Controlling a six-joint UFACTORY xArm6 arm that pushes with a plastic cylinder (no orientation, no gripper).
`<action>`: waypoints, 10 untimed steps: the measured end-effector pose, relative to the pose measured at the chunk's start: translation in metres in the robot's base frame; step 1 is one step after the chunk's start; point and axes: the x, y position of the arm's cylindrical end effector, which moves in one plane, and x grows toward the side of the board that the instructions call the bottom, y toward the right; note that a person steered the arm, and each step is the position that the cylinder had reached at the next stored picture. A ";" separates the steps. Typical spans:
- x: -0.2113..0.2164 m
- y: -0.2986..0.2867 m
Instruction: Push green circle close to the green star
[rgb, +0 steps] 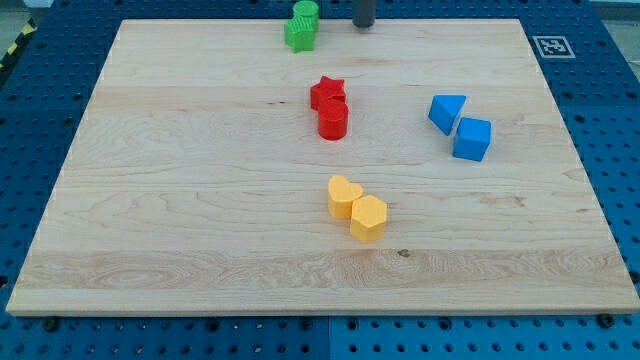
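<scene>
Nearest on the bench (150, 220) sit two yellow blocks (357, 208), then two red (329, 107) and two blue (460, 126). At the far edge the green circle (306, 14) touches the green star (299, 36). My tip (363, 26), a bare rod with no hand, stands just right of the circle, apart.

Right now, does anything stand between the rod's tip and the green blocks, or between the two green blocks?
Nothing visible. My tip is to the view's right of the green circle, bare board between. The green star touches the circle.
</scene>
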 end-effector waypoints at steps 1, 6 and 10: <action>0.002 -0.008; 0.002 -0.065; 0.098 -0.069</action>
